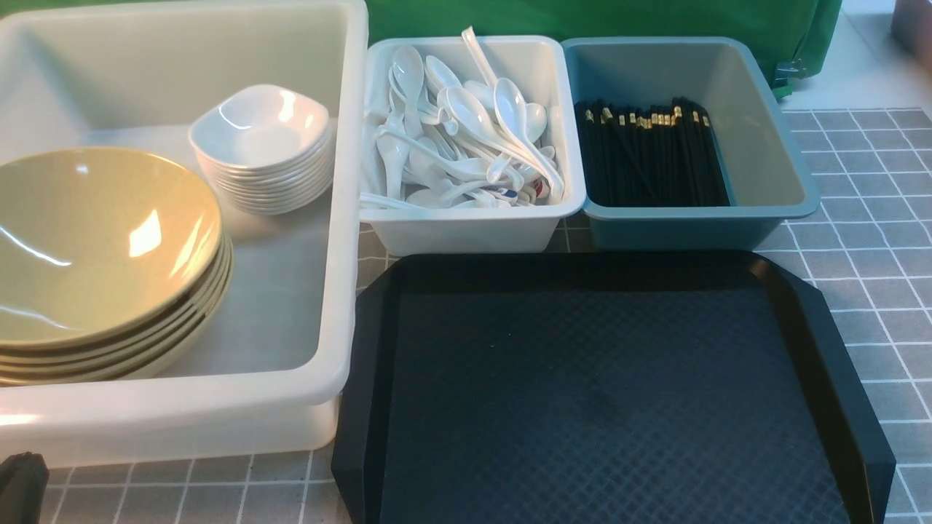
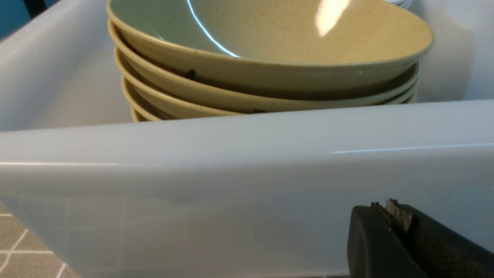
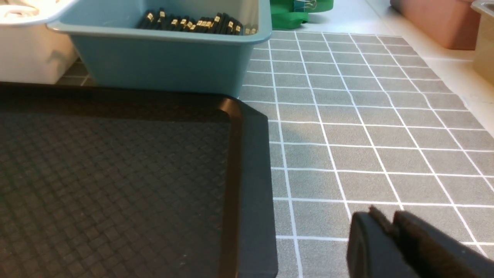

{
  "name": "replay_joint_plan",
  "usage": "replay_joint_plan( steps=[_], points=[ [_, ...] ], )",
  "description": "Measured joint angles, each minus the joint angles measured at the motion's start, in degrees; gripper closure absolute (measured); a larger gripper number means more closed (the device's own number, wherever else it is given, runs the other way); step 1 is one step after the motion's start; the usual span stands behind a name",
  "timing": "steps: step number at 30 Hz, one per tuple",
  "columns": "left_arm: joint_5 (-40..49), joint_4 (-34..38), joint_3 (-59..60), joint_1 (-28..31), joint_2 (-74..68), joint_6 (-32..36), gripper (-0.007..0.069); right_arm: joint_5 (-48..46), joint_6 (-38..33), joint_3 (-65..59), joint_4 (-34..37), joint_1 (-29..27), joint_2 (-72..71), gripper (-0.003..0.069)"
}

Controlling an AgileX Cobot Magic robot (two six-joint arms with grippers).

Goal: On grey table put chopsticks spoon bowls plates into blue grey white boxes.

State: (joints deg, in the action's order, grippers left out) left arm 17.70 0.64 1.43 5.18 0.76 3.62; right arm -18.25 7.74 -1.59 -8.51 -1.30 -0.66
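Note:
Olive-yellow bowls (image 1: 95, 247) are stacked in the large milky-white tub (image 1: 342, 218), with a stack of small white plates (image 1: 262, 145) behind them. White spoons (image 1: 466, 138) fill the small white box (image 1: 473, 229). Black chopsticks (image 1: 648, 153) lie in the blue-grey box (image 1: 692, 225). My left gripper (image 2: 386, 206) is shut and empty, low outside the tub's near wall (image 2: 247, 173), with the bowls (image 2: 270, 61) just beyond. Over the grey table (image 3: 366, 135), my right gripper (image 3: 386, 216) hangs with fingers slightly apart, holding nothing, to the right of the black tray (image 3: 251, 173).
A black octagonal tray (image 1: 604, 393) lies bare in front of the two small boxes. Green cloth (image 1: 582, 18) hangs behind the boxes. A brown container (image 3: 436, 23) stands beyond the table's far right edge. Grey grid surface (image 1: 874, 218) shows to the right of the tray.

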Motion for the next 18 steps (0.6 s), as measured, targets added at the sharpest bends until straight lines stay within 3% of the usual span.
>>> replay_joint_plan(
  steps=[18],
  points=[
    [0.09, -3.0, 0.0, -3.46, 0.0, -0.06, 0.0633, 0.0, 0.0, 0.0, 0.0, 0.0, 0.0, 0.0531]
  ],
)
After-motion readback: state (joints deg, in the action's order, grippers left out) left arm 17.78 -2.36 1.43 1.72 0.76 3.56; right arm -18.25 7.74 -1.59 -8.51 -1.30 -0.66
